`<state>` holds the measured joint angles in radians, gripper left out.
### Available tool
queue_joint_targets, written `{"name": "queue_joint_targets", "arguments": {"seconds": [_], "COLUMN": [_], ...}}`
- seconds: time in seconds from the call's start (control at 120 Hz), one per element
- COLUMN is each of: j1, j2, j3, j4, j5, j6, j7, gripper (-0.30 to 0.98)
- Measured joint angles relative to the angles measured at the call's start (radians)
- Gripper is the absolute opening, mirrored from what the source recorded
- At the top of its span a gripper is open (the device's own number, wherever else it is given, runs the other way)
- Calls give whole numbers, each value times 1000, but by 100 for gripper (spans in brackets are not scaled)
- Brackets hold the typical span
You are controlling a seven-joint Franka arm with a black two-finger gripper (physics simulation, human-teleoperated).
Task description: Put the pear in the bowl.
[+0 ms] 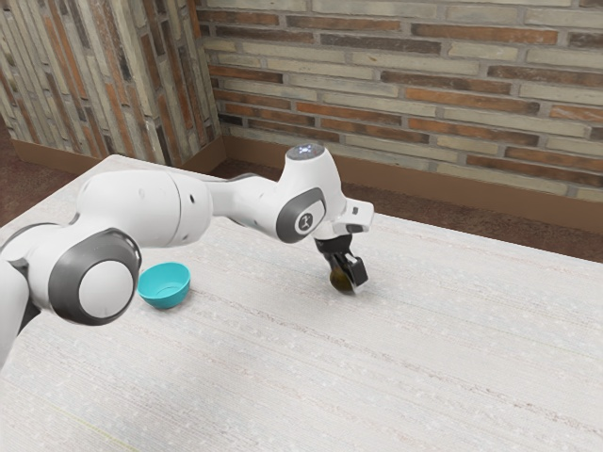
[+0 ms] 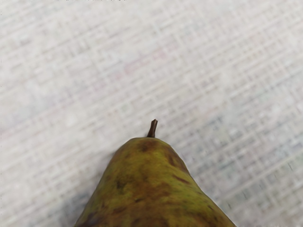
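The grasping stage is judged to be in hand. The pear (image 2: 151, 189) is located directly at the gripper (image 1: 345, 271), low over the desk (image 1: 424, 377), with its stem (image 2: 152, 128) directed out from beneath the hand. Whether the gripper is spread or closed on the fruit cannot be told, nor can contact between the pear and the desk be confirmed. A secure hold is to be verified first; the pear should then be raised straight up until the bowl's rim can be passed over. The tapered neck and rounded skin may cause slippage if the fruit is pinched off-centre. The turquoise bowl (image 1: 165, 285) is set upright on the desk, well apart from the pear, toward the exterior view's left and beside the arm (image 1: 141, 202). No obstacle is seen between pear and bowl, but the arm will need to be folded back for the transfer, and the bowl's rim should not be struck during lowering. Release is to be made only over the bowl's centre. Beyond the desk, a brown skirting board (image 1: 405, 165) and a brick wall (image 1: 424, 85) are seen, both outside the working path.
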<state>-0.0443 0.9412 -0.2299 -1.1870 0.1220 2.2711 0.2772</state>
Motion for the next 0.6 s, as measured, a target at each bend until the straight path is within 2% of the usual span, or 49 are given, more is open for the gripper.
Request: {"name": "queue_joint_targets", "arguments": {"seconds": [0.267, 0.6], "j1": [-2, -2], "j2": [-4, -21], "j3": [5, 7], "j4": [1, -23], "j5": [3, 4], "j6": [3, 4], "j7": [6, 5], "gripper": [43, 40]}}
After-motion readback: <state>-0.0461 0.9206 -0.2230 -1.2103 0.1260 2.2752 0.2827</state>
